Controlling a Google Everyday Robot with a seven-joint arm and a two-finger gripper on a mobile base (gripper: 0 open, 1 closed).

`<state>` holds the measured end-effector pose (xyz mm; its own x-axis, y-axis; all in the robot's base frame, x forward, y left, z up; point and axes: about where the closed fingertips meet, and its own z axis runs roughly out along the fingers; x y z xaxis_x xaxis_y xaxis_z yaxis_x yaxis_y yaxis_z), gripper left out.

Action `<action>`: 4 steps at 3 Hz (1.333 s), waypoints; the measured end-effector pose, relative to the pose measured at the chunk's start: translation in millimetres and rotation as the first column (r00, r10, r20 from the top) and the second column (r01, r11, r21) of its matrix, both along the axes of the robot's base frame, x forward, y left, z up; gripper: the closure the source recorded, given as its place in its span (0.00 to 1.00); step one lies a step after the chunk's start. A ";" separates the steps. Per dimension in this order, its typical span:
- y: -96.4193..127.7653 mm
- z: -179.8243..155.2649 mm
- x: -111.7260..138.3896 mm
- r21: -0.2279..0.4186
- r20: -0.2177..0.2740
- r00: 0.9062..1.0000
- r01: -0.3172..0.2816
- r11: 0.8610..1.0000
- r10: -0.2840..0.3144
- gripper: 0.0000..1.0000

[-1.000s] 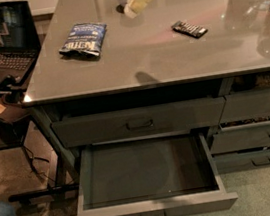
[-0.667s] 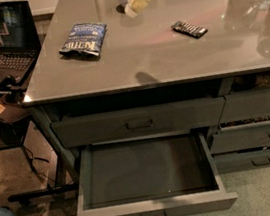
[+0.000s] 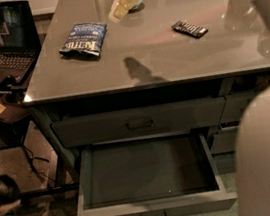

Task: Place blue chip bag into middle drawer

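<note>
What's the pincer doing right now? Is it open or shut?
Pincer: cannot be told if open or shut; it hangs above the far side of the tabletop, right of the blue chip bag, which lies there unheld.

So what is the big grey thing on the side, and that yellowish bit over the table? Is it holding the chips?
It is a robot. The big grey shape on the right is part of its body. The yellowish bit is its gripper, which is the robot's hand, and it hangs above the far part of the grey table. There is only one picture, looking down at the table from the front.

On the table lie a blue chip bag on the left and a flat black candy bar on the right. The bag is not picked up yet: it lies on the table, left of the gripper.

Under the table, the middle drawer is pulled open with nothing in it. The bag should go there. A laptop sits at the left.
</note>
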<state>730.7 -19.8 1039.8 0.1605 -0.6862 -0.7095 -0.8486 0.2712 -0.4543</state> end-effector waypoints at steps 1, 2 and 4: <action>7.5 -21.4 48.9 -0.026 -0.011 0.996 0.088 0.996 -0.088 0.00; 13.4 -28.8 51.9 -0.020 -0.020 0.997 0.073 0.997 -0.073 0.00; 40.6 -144.7 107.9 0.020 -0.186 0.983 0.006 1.000 -0.002 0.00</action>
<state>838.6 20.8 895.0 0.0223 -0.6720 -0.7402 -0.9166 0.2820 -0.2836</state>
